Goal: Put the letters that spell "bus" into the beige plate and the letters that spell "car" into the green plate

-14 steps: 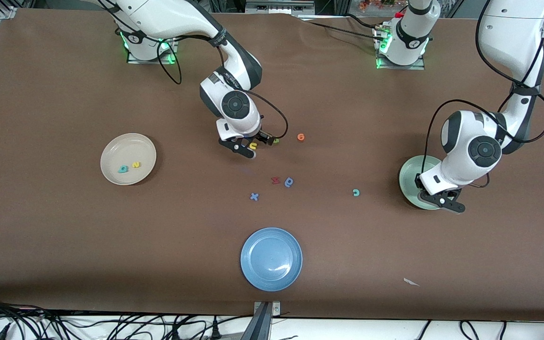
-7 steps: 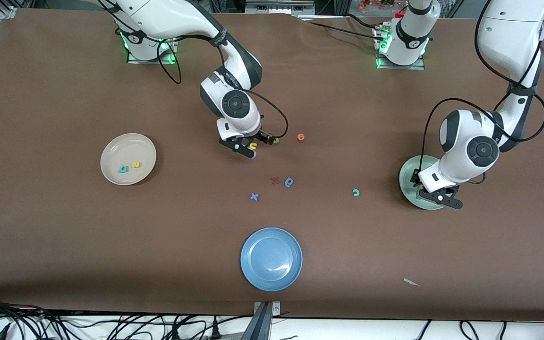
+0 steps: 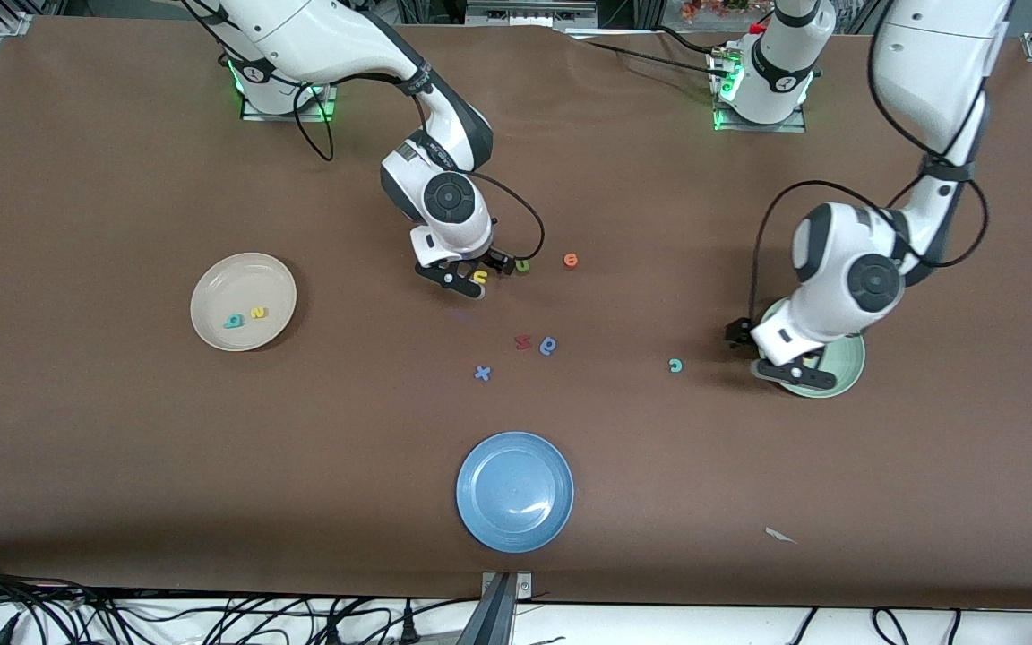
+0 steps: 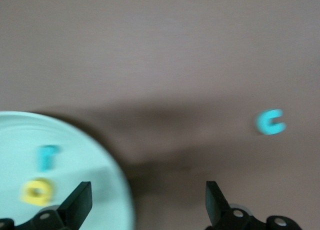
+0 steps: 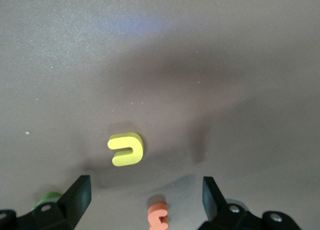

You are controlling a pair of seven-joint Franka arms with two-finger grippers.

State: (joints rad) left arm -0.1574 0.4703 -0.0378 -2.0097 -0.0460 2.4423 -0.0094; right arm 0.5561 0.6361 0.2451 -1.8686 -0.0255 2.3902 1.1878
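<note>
Right wrist view: yellow "u" (image 5: 126,149) lies flat, sideways.

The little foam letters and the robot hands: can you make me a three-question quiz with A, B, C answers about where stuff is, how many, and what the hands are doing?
1. Where does the teal c lie?
A. In the blue plate
B. On the table beside the green plate
C. In the beige plate

2. How many letters lie in the beige plate?
A. Two
B. None
C. Five

3. How is the right hand over the yellow u?
A. Shut on it
B. Open, with the u on the table between its fingers
C. Carrying it over the blue plate

Answers:
1 B: in the left wrist view the c sits on bare table, apart from the plate's rim.
2 A: the front view shows a teal b and a yellow s there.
3 B: in the right wrist view both fingers stand wide of the u.
</note>
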